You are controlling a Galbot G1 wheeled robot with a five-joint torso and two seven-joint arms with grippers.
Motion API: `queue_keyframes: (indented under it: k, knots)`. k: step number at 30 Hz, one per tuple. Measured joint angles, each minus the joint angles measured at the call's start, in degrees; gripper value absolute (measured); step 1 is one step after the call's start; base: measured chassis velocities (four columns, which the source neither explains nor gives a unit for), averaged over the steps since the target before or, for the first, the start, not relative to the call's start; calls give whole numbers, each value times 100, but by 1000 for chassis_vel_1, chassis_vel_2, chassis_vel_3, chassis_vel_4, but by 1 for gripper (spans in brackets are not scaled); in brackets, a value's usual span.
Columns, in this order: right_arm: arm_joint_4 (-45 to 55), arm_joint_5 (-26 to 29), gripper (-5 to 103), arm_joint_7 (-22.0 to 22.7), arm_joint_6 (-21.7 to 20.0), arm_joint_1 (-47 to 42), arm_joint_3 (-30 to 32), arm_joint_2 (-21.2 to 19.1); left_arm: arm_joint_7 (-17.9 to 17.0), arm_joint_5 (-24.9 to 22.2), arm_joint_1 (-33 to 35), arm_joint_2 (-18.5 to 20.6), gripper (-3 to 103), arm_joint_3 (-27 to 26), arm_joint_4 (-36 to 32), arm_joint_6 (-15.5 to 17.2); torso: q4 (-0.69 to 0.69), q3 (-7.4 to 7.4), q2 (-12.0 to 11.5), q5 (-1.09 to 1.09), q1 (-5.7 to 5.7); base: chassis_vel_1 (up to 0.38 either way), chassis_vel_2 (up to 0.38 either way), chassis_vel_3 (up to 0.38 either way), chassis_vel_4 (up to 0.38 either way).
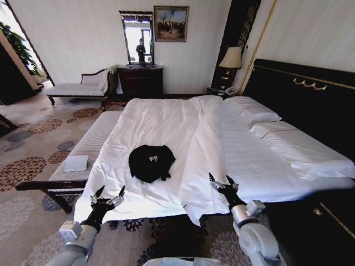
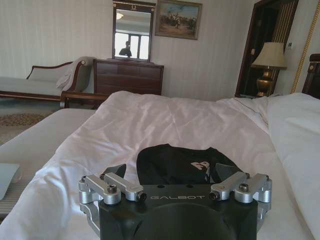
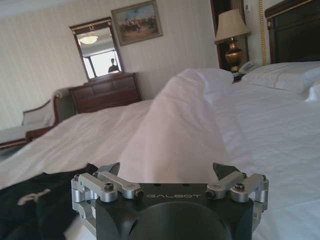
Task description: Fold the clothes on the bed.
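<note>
One T-shirt (image 1: 151, 162) lay bunched in a heap on the duvet near the foot of the bed (image 1: 166, 119). Left gripper (image 1: 108, 197) and right gripper (image 1: 223, 181) both hung wide open at the foot edge, empty. Best approach: spread it flat before any fold. Two pillows (image 1: 252, 108) sat by the headboard.
</note>
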Motion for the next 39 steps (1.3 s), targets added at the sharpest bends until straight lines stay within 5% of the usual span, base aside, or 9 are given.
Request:
queue_keyframes:
  k: [11, 20, 22, 26, 28, 29, 33, 36, 39]
  knots:
    - [-485, -335, 101, 225, -19, 241, 5, -21, -57, 44, -86, 2, 100, 72, -29, 69, -1, -1, 0, -4, 0, 0, 0, 0, 0]
    - [-555, -194, 65, 234, -72, 355, -119, -4, -63, 44, -77, -45, 100, 59, -37, 75, -1, -1, 0, -2, 0, 0, 0, 0, 0]
    - [-555, -194, 65, 236, -73, 356, -123, -5, -63, 44, -74, -45, 100, 58, -34, 74, -1, -1, 0, -2, 0, 0, 0, 0, 0]
    - [-555, -209, 44, 239, -76, 355, -136, 1, -64, 41, -85, -41, 100, 53, -20, 74, -1, -1, 0, -2, 0, 0, 0, 0, 0]
    - [-555, -217, 44, 239, -76, 350, -137, 5, -68, 38, -93, -38, 100, 54, -19, 74, -1, -1, 0, -2, 0, 0, 0, 0, 0]
    - [-555, -233, 33, 239, -76, 340, -138, 8, -76, 37, -108, -37, 100, 58, -19, 74, -1, -1, 0, -2, 0, 0, 0, 0, 0]
    - [-553, -262, 28, 237, -76, 324, -137, 10, -84, 37, -120, -37, 100, 69, -17, 74, -1, -1, 0, -2, 0, 0, 0, 0, 0]
    - [-518, -274, 5, 235, -76, 301, -114, 12, -89, 37, -131, -39, 100, 78, -13, 74, -1, -1, 0, -2, 0, 0, 0, 0, 0]
    - [-489, -269, 2, 237, -76, 297, -84, 11, -90, 36, -133, -44, 100, 79, -6, 74, -1, -1, 0, -2, 0, 0, 0, 0, 0]
